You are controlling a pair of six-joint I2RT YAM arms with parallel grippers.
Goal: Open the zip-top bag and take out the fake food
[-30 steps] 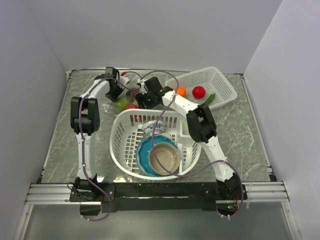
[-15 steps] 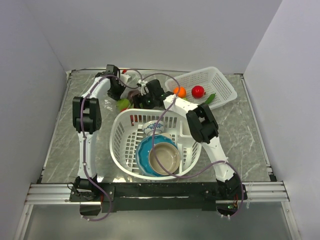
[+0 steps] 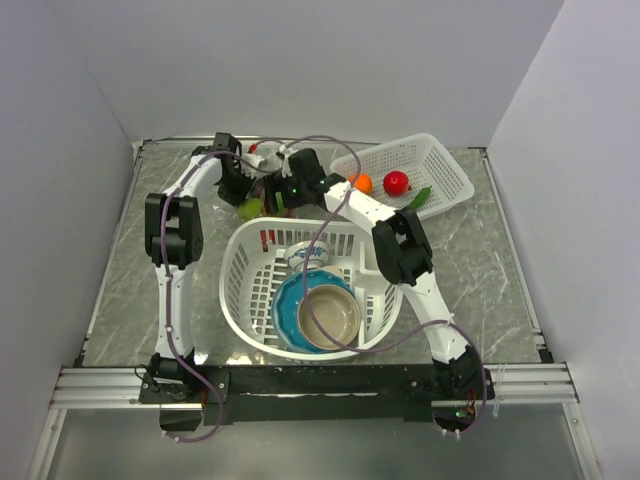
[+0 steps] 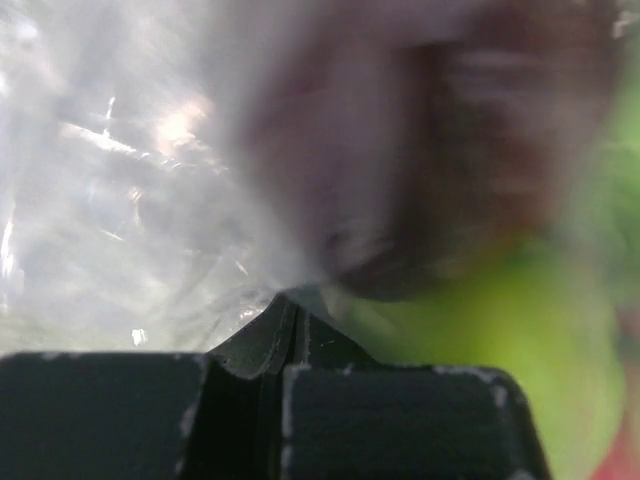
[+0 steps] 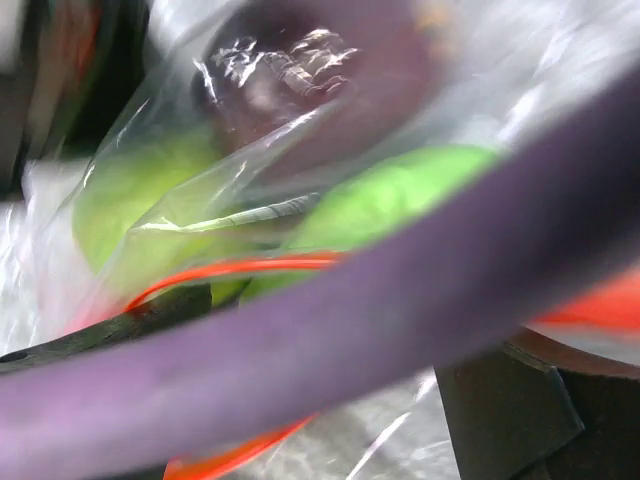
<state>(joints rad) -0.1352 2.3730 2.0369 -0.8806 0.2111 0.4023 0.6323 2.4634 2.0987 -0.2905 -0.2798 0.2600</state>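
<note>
Crossing the wide-open jaws of right gripper [image 5: 325, 350], a purple cable [image 5: 400, 290] half-hides them; left gripper [image 4: 285, 318] pinches zip-top bag [image 4: 120, 200] of fake food [image 5: 390, 195], twelve o'clock of basket [image 3: 236, 292].

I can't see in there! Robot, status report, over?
Left hand shut on bag. Right hand open at zip. Some food inside bag. Purple cable across right wrist view.

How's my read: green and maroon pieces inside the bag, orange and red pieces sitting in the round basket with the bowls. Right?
No. The orange piece and red piece sit in the rectangular mesh tray, not the round basket with the bowls; the top view shows it. The green piece and maroon piece are inside the zip-top bag.
</note>
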